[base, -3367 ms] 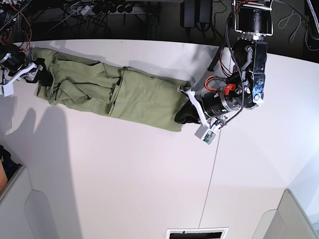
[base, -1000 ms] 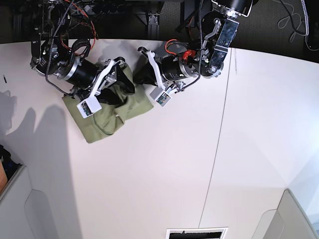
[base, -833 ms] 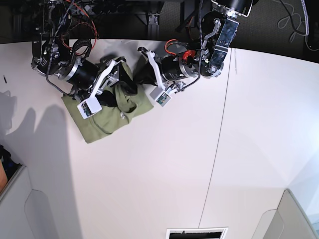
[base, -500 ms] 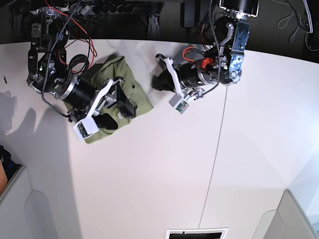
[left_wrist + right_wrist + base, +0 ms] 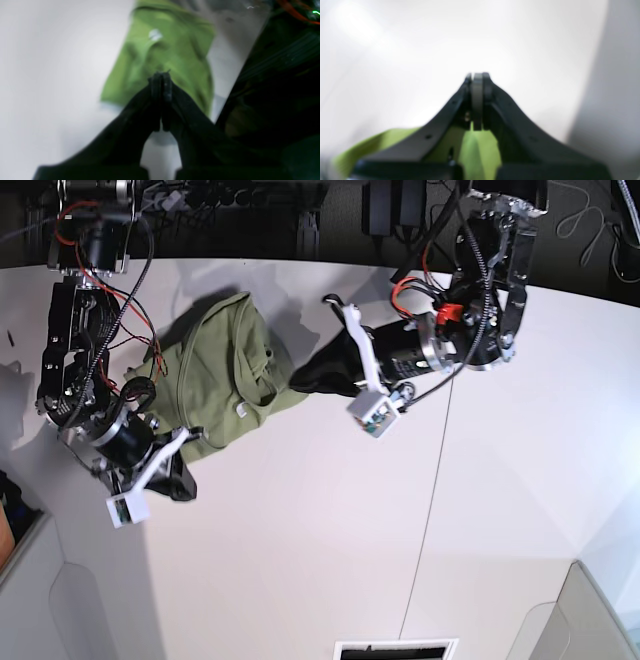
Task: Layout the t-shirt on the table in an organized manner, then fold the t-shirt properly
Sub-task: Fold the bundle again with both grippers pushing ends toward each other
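Note:
The olive-green t-shirt (image 5: 222, 365) lies in a compact wrinkled bundle on the white table (image 5: 300, 530), at the back left. My left gripper (image 5: 305, 377) is shut and empty just to the right of the bundle's edge. In the left wrist view, its closed tips (image 5: 161, 78) point at the t-shirt (image 5: 172, 47). My right gripper (image 5: 182, 480) is shut and empty above bare table, in front of and to the left of the bundle. In the right wrist view, its tips (image 5: 477, 77) are over white table, with the t-shirt (image 5: 477, 150) behind them.
Cables and dark equipment (image 5: 250, 195) line the table's far edge. A thin seam (image 5: 430, 500) runs down the table right of centre. Grey panels stand at the lower left (image 5: 60, 600) and lower right (image 5: 590, 620). A vent slot (image 5: 395, 648) sits at the front edge.
Both grippers have drawn back from the t-shirt. The right gripper moved toward the front left, the left gripper up and a little to the front. The shirt stays bundled, slightly more spread.

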{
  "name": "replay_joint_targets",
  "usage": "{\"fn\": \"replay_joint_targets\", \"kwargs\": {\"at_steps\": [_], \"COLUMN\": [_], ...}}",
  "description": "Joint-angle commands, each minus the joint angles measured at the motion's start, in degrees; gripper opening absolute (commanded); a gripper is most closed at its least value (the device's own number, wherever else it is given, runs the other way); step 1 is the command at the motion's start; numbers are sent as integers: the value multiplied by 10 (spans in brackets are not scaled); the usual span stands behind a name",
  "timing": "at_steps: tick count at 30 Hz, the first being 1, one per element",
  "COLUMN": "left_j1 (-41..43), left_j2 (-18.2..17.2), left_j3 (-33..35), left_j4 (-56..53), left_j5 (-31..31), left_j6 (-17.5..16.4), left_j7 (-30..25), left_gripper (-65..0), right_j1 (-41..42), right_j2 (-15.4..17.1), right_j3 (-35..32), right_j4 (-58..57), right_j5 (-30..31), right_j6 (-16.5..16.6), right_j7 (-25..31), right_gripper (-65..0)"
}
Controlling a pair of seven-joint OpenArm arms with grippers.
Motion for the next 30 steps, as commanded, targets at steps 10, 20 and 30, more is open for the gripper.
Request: {"fn": "replay_joint_targets", "kwargs": {"at_steps": [10, 20, 30], "left_j1": [-17, -62, -159], "left_j2": [82, 55, 31], "left_j3": [95, 0, -4], "left_j4": [-137, -224, -273], "left_j5": [138, 143, 142], "left_j6": [-8, -8, -8], "left_j7": [-90, -89, -94], "left_gripper": [-650, -650, -650], "right_j1": [88, 25, -129], "right_j2": [8, 82, 82], "right_j3": [-85, -139, -138], "right_j4": [-146, -105, 57], "right_j5": [7, 105, 150], "right_j6": [10, 9, 9], "right_j7": [-11, -85, -91], "right_gripper": [-650, -650, -650]}}
